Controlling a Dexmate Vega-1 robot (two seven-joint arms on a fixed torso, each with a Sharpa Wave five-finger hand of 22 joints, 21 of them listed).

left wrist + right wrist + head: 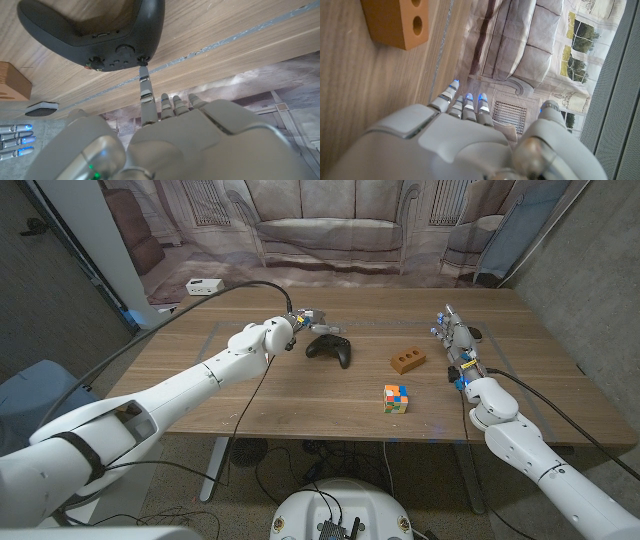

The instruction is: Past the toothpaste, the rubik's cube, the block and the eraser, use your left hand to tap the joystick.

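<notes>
We logged the wooden table (250, 395) first, biggest thing in the head view. The left hand (292, 326) was out near table centre, one finger (144, 95) stretched straight with its tip touching the black game controller (331, 348), the rest open and gripping nothing. We judged this as the tap itself, since one extended finger suits poking a small control. The controller, the task's joystick, sat just beside that hand at its 4 o'clock, and at 10 o'clock from the Rubik's cube (396, 398). The right hand (457, 342) stood near the table's right edge, at 3 o'clock from the brown block (407, 360), fingers straight and slightly apart, holding nothing; likely parked to stay clear. The block lay at 12 o'clock from the cube. A small dark flat thing (472, 333), maybe the eraser, lay just beside the right hand. Toothpaste: we couldn't pick it out.
</notes>
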